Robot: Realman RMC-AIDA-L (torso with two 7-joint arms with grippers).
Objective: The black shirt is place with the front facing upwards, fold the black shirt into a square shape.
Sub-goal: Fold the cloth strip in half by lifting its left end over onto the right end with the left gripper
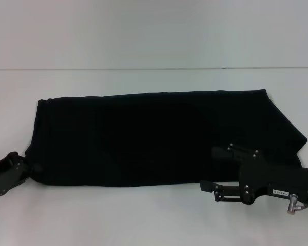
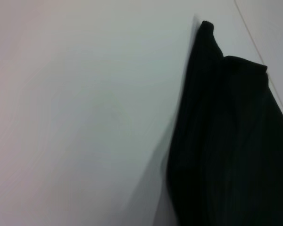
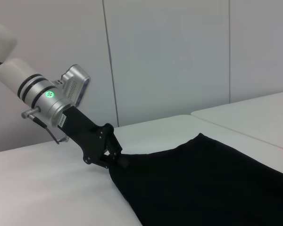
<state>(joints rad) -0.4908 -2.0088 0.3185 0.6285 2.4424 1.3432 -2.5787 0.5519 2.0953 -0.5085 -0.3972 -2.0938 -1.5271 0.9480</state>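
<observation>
The black shirt (image 1: 154, 136) lies across the middle of the head view as a long, flat band, running from the left side of the frame to the right. No lettering or label shows on its upper face; only plain black cloth is visible. Its far edge is nearly straight, and at the right end the cloth widens to a slanted corner. It rests on a white table (image 1: 143, 215).

At the lower left of the head view, the left gripper (image 1: 26, 165) sits at the shirt's near-left corner, touching the cloth's edge. In the right wrist view the same gripper (image 3: 117, 159) appears left of centre, its fingers closing on the corner of the shirt (image 3: 203, 183), which rises slightly to meet it. The left wrist view shows only the shirt (image 2: 231, 141) filling the right part of the frame, its folded edge lying on the bare table (image 2: 75, 122).

At the lower right of the head view, the right gripper (image 1: 211, 169) hangs above the shirt's near-right part. Its 2 fingers stand spread, one over the cloth and one past the near edge over the table, and nothing is between them.
</observation>
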